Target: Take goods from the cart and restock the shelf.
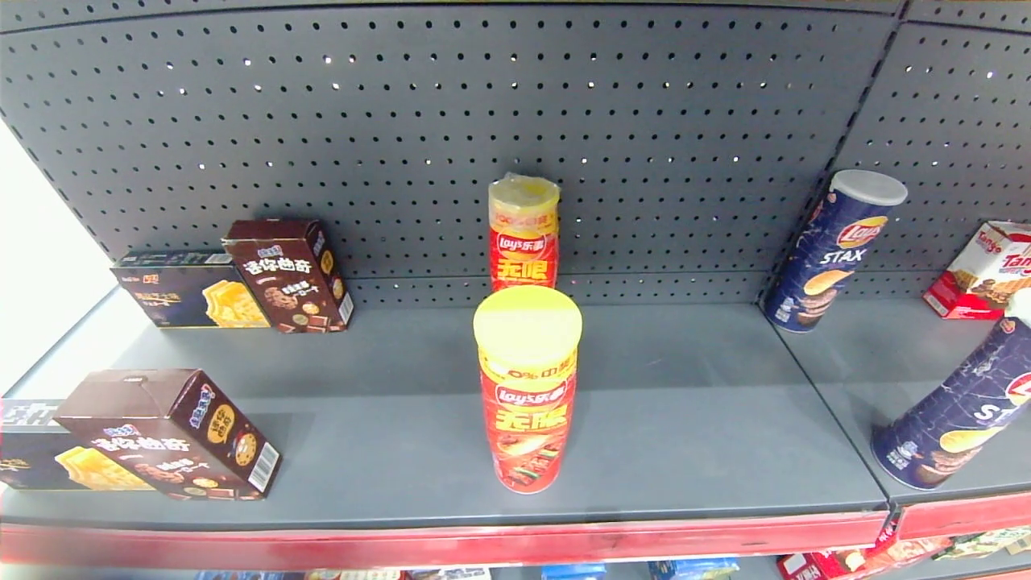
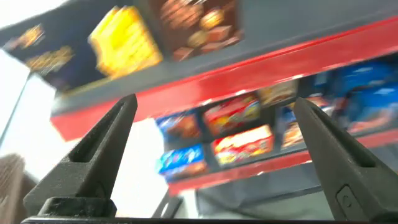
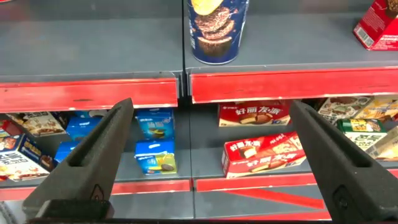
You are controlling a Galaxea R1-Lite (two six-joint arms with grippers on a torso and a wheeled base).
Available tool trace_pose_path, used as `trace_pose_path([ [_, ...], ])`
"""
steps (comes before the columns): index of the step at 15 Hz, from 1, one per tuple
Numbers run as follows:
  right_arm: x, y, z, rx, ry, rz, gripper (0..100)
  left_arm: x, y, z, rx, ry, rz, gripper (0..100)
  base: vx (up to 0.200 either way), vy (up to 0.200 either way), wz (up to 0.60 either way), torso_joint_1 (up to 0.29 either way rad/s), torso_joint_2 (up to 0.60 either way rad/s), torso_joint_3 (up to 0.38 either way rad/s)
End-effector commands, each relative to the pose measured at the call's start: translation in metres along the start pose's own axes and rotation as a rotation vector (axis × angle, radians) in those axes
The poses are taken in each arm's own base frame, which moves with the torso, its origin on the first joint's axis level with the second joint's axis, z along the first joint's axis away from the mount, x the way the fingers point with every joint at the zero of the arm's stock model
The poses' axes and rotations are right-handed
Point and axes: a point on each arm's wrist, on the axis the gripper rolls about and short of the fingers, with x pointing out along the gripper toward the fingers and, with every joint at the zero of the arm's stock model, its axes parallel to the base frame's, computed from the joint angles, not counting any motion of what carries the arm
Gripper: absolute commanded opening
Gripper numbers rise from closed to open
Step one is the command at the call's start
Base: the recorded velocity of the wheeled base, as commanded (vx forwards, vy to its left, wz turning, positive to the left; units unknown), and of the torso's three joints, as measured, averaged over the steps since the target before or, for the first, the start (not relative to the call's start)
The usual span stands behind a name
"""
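Two red chip cans with yellow lids stand upright mid-shelf, one near the front (image 1: pixel 527 395) and one against the back panel (image 1: pixel 523 234). The grey shelf (image 1: pixel 685 419) has a red front edge. My left gripper (image 2: pixel 214 102) is open and holds nothing; it sits below and in front of the red shelf edge (image 2: pixel 205 81), near the brown and yellow boxes (image 2: pixel 124 40). My right gripper (image 3: pixel 211 106) is also open with nothing in it, in front of the shelf edge (image 3: pixel 286 84) and below a blue chip can (image 3: pixel 214 28).
Brown cookie boxes (image 1: pixel 290 274) (image 1: pixel 173 431) and black-and-yellow boxes (image 1: pixel 189 290) lie at the shelf's left. Blue chip cans (image 1: pixel 830 250) (image 1: pixel 958 411) and a red-and-white box (image 1: pixel 979 270) stand at the right. Bare shelf lies either side of the red cans. Lower shelves hold packaged snacks (image 3: pixel 264 152).
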Motion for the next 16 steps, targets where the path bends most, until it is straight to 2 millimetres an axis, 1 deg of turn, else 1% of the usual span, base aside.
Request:
trace_pose_path([
  [1,0.0002,0.0000,0.0000,-0.001,0.003,0.001,100,-0.0034,-0.0050,-0.0027,-0.104,-0.043,-0.009,100,0.000,0.000,0.00,0.000,0.00,0.000],
  [2,0.0002,0.0000,0.0000,0.000,0.003,-0.001,100,-0.0079,-0.0061,-0.0046,-0.143,-0.105,-0.019,100,0.000,0.000,0.00,0.000,0.00,0.000],
  [5,0.0003,0.0000,-0.0005,-0.001,0.004,0.001,100,-0.0058,-0.0062,-0.0045,-0.187,-0.126,-0.023,100,0.000,0.000,0.00,0.000,0.00,0.000],
  [6,0.0002,0.0000,0.0000,-0.001,0.003,0.001,100,-0.0049,-0.0074,-0.0044,-0.182,-0.153,-0.076,100,0.000,0.000,0.00,0.000,0.00,0.000],
  [7,0.0003,0.0000,-0.0005,-0.001,0.004,-0.001,100,-0.0056,-0.0107,-0.0036,-0.161,-0.169,-0.227,100,0.000,0.000,0.00,0.000,0.00,0.000],
  [8,0.0002,0.0000,0.0000,-0.001,0.003,0.001,100,-0.0047,-0.0111,-0.0035,-0.121,-0.164,-0.240,100,0.000,0.000,0.00,0.000,0.00,0.000],
  [9,0.0002,0.0000,0.0000,-0.001,0.003,-0.001,100,-0.0042,-0.0105,-0.0033,-0.078,-0.159,-0.192,100,0.000,0.000,0.00,0.000,0.00,0.000],
  [10,0.0002,0.0000,0.0000,0.000,0.003,0.001,100,-0.0043,-0.0103,-0.0036,-0.076,-0.158,-0.182,100,0.000,0.000,0.00,0.000,0.00,0.000],
  [11,0.0002,0.0000,0.0000,-0.001,0.003,0.001,100,-0.0037,-0.0061,-0.0063,-0.080,-0.131,0.022,100,0.000,0.000,0.00,0.000,0.00,0.000],
  [12,0.0002,0.0000,0.0000,-0.001,0.003,0.001,100,-0.0035,-0.0054,-0.0070,-0.123,-0.129,0.058,100,0.000,0.000,0.00,0.000,0.00,0.000],
  [13,0.0003,0.0000,-0.0005,-0.001,0.004,0.001,100,-0.0034,-0.0054,-0.0069,-0.130,-0.128,0.057,100,0.000,0.000,0.00,0.000,0.00,0.000],
  [14,0.0002,0.0000,0.0000,-0.001,0.003,0.001,100,-0.0016,-0.0068,-0.0110,-0.136,-0.111,0.028,100,0.000,0.000,0.00,0.000,0.00,0.000],
  [15,0.0003,0.0000,-0.0005,-0.001,0.004,0.001,100,-0.0016,-0.0087,-0.0101,-0.155,-0.125,-0.087,100,0.000,0.000,0.00,0.000,0.00,0.000],
  [16,0.0002,0.0000,0.0000,-0.001,0.003,-0.001,100,-0.0016,-0.0089,-0.0101,-0.154,-0.126,-0.094,100,0.000,0.000,0.00,0.000,0.00,0.000],
])
